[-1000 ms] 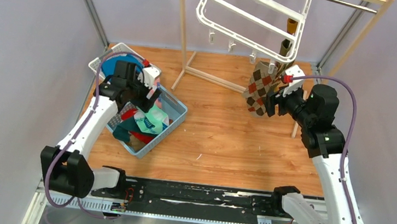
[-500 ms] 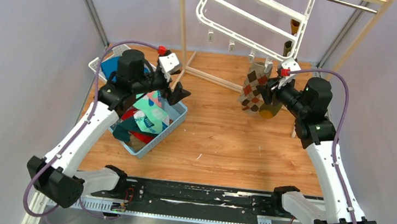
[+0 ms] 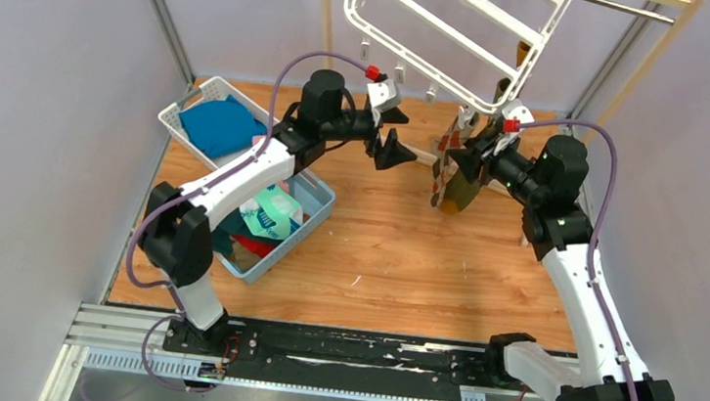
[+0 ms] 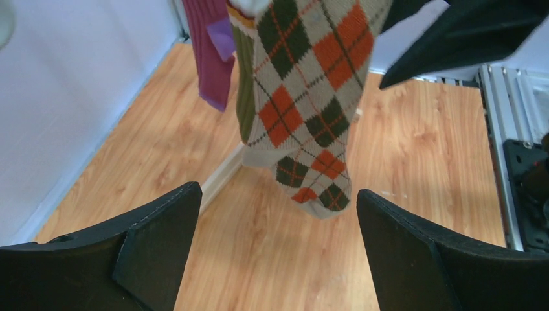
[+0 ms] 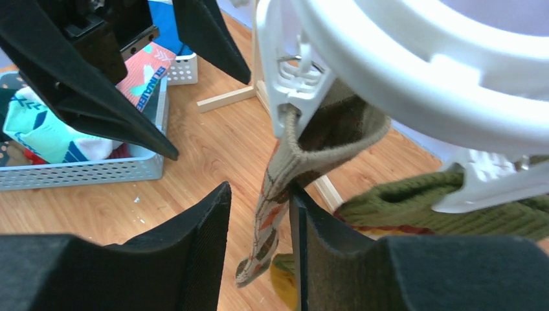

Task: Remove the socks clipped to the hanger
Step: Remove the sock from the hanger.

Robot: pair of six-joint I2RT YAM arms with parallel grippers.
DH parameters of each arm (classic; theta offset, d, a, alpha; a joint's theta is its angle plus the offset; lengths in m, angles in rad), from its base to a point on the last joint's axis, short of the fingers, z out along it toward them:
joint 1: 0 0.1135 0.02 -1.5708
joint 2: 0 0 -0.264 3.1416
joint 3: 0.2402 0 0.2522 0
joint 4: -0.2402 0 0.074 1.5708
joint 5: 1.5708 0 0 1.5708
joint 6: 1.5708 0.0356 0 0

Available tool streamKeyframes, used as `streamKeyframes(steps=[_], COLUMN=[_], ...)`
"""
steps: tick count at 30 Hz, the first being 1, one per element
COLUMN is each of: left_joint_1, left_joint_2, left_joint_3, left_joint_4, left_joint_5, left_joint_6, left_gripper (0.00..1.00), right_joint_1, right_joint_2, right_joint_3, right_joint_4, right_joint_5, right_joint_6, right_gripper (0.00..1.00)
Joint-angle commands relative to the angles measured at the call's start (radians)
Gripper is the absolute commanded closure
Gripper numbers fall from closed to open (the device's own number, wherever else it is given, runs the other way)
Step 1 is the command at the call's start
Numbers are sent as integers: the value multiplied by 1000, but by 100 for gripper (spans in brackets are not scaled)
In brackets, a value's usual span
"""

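Note:
The white hanger (image 3: 446, 32) hangs tilted from the rack; its rim fills the top of the right wrist view (image 5: 414, 71). An argyle sock (image 3: 446, 170) hangs from a clip (image 5: 291, 84). My right gripper (image 5: 259, 191) is open with a narrow gap, and this sock (image 5: 275, 188) hangs between its fingers, against the right one. An olive green sock (image 5: 447, 201) is clipped beside it. My left gripper (image 3: 405, 135) is open wide and empty, facing the argyle sock (image 4: 304, 97) from the left. A purple sock (image 4: 210, 58) and an olive one (image 4: 245, 84) hang behind it.
A blue basket (image 3: 324, 198) holding several loose socks stands at the left. Behind it a white basket (image 3: 175, 114) holds a blue cloth (image 3: 221, 127). The wooden rack's upright (image 3: 326, 1) and its floor bars stand under the hanger. Walls close in on both sides.
My left arm has swung from over the blue basket to the right, up to the hanging socks. My right gripper has shifted a little left along the argyle sock. The hanger has tilted.

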Motion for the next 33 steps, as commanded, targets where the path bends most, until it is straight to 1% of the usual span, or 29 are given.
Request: streamKeyframes(steps=[1,4,7,9,13,15,17,20,22,24,25,27,29,33], left_joint_1=[-3,-4,-4,-4,-4,-5,-3,-4,0,14,28,52,66,70], left_joint_2=[66,70,59,51,45,45,47,54,64,77,88,107,116,127], left_joint_3=[77,64,31,9,-10,-14,-15,-21,-21,-10,-2,6,14,24], left_joint_4=[173,197,199,205,208,208,208,212,220,245,270,337,367,367], left_joint_5=[7,-21,-36,-33,-48,-55,-54,-47,-14,49,89,139,178,226], left_joint_6=[-91,-115,-113,-108,-105,-103,-101,-93,-99,-131,-187,-243,-257,-248], left_gripper=[5,5,5,5,4,4,4,4,4,5,6,8,9,8], right_joint_1=[-11,-11,-11,-10,-2,14,27,28,28,26,25,18,4,-20], right_joint_2=[5,-8,-13,-10,10,23,35,58,68,74,74,65,46,22], right_joint_3=[-6,-38,-52,-56,-50,-45,-43,-38,-31,-16,-6,-2,-8,-14], right_joint_4=[31,55,69,84,115,129,155,205,237,241,236,231,241,256], right_joint_5=[87,157,189,166,40,20,9,-31,-66,-90,-101,-122,-165,-256], right_joint_6=[22,-7,-39,-47,-8,14,32,76,101,117,121,129,144,203], right_gripper=[58,52,47,44,44,45,50,65,73,82,89,95,100,100])
